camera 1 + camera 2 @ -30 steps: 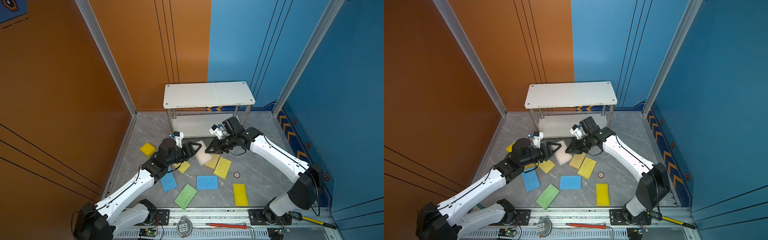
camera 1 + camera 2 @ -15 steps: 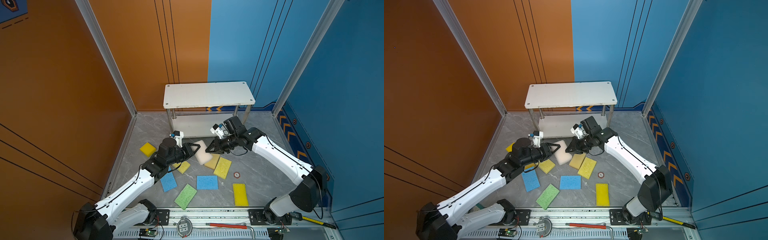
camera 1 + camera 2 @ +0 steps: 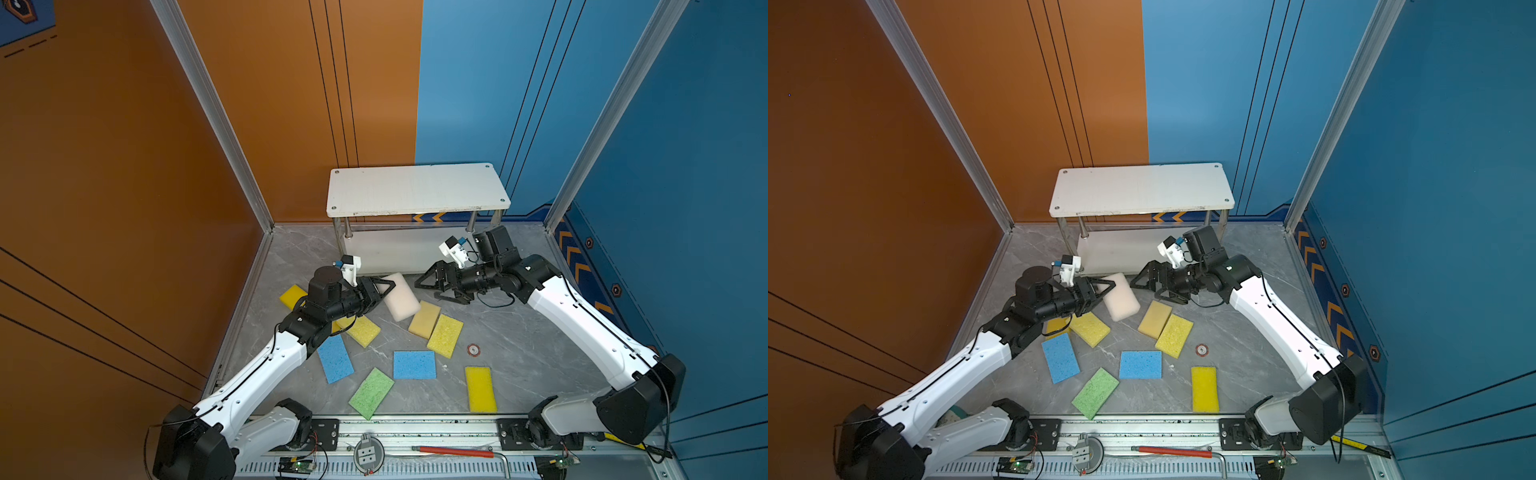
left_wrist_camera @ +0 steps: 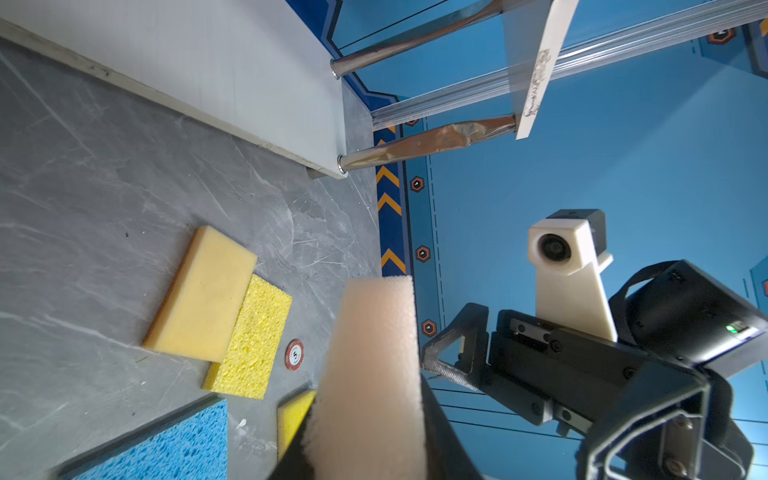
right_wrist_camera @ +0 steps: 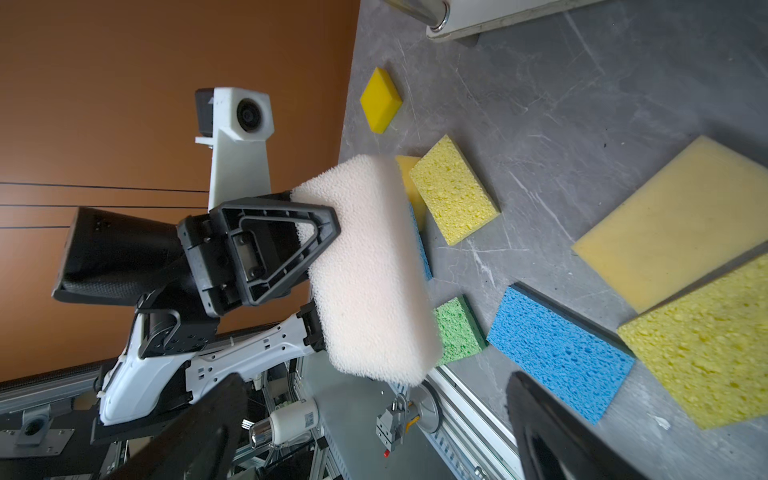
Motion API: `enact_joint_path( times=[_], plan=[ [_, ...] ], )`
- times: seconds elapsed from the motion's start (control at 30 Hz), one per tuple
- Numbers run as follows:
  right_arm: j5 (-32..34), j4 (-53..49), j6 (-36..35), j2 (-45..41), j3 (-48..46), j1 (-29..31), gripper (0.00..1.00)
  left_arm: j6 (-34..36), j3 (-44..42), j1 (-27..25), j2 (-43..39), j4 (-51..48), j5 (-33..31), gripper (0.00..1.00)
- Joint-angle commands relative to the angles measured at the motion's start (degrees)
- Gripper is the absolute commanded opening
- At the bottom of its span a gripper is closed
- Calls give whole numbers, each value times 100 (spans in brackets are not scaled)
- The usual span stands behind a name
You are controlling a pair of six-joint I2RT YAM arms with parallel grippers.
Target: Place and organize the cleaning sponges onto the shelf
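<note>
Grey marble floor (image 3: pixel 519 353) carries scattered sponges (image 3: pixel 444 336) before the shelf (image 3: pixel 417 191). Reaching low toward it, the left gripper (image 3: pixel 384 294) is clamped on one end of the pale sponge (image 3: pixel 405 301), lifted off the floor. Opposite, the right gripper (image 3: pixel 430 289) has its jaws spread wide, with a clear gap between it and the sponge.

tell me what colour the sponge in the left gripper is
Pale pinkish-white. The sponge shows best in the right wrist view.

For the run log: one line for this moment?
left gripper: shut on pale sponge | right gripper: open, empty | shelf: top board without sponges
</note>
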Motion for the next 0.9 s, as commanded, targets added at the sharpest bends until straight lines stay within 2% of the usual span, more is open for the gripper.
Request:
enact_joint_path(
  times=[0.0, 0.13, 0.27, 0.47, 0.7, 0.87],
  plan=[
    [-462, 373, 143, -174, -250, -32, 99, -264, 431, 134, 81, 334, 920, 29],
    [-768, 1281, 732, -211, -420, 23, 97, -498, 701, 202, 182, 491, 1326, 29],
    [-875, 1844, 1136, -129, -409, 140, 93, -660, 778, 269, 201, 626, 1427, 29],
    [-827, 1908, 1206, -43, -357, 356, 84, -728, 790, 311, 204, 731, 1467, 29],
    [-785, 1944, 1287, -118, -379, 442, 68, -728, 711, 370, 113, 737, 1471, 29],
    [-722, 1947, 1312, -239, -508, 442, 61, -745, 711, 394, 81, 733, 1514, 29]
  ],
)
